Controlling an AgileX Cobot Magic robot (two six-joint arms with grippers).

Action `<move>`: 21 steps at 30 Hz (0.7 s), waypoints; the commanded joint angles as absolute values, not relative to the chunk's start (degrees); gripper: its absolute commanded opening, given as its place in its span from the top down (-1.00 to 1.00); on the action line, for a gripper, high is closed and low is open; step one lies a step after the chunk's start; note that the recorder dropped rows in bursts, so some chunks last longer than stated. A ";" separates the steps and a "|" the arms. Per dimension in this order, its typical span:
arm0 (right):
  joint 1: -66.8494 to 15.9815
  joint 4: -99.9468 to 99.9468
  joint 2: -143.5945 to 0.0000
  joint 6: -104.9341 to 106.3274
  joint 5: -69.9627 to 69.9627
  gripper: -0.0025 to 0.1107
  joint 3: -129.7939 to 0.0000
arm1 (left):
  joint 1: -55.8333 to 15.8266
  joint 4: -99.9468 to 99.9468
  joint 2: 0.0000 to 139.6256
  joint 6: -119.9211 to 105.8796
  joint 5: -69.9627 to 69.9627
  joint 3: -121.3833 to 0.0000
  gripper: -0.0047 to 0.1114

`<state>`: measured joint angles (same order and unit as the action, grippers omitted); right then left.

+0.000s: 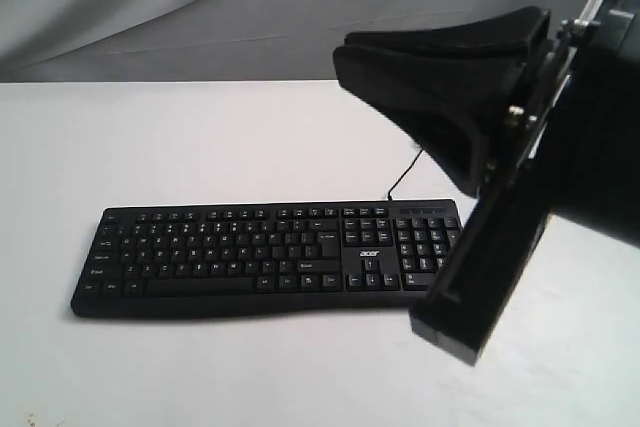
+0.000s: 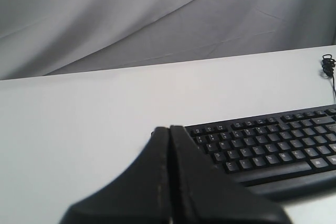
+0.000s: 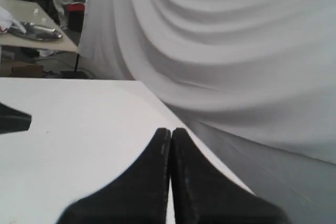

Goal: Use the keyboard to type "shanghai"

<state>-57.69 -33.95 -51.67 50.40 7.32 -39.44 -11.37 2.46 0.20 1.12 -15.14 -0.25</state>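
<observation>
The keyboard (image 1: 270,252) was laid flat on the white tabletop (image 1: 150,137), left of centre in the exterior view. Its long edge was turned toward that camera, its number pad lay to the right, and its thin cable (image 1: 400,182) was led away behind. It was judged to be set square like this so that the letter rows could be reached from either side.

The left pincer (image 2: 169,128) was closed tight, finger against finger, with nothing held between. The two fingers were judged to be pressed together so that one narrow tip, rather than a fork, would meet a single key. In its own wrist view the tip was lined up with the keyboard's corner, yet no part of it was caught by the exterior view. It was therefore taken to be held off the keys, not resting on them.

The right pincer (image 3: 170,132) was likewise closed on nothing. It was raised well above the tabletop and aimed past its edge toward the draped grey cloth (image 3: 236,51). The right arm (image 1: 500,247) was seen large beside the number pad, moving clear of the letters.

How many letters had been typed could not be told. The "s" lies in the left half, so an approach by the left pincer was judged the likelier.
</observation>
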 commanded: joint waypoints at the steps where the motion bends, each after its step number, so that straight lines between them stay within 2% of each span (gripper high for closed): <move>1: -57.82 -37.56 -50.99 49.52 15.11 0.96 -39.20 | -11.60 2.51 0.00 1.28 -14.87 0.00 0.92; 7: -57.68 -42.54 -50.13 47.57 20.18 0.96 -39.20 | -11.60 2.51 0.00 1.28 -14.87 0.00 0.92; 10: -54.89 -42.55 -50.13 44.30 19.93 0.96 -39.20 | -11.60 2.51 0.00 1.28 -14.87 0.00 0.92; 16: -38.07 -42.41 -50.13 33.23 5.08 0.96 -39.20 | -11.60 2.51 0.00 1.28 -14.87 0.00 0.92; 21: -22.99 -42.41 -46.48 32.78 -6.62 0.96 -39.20 | -11.60 2.51 0.00 1.28 -14.87 0.00 0.92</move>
<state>-28.74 -42.55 -48.84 33.36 -1.12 -39.35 -11.37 2.46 0.20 1.12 -15.14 -0.25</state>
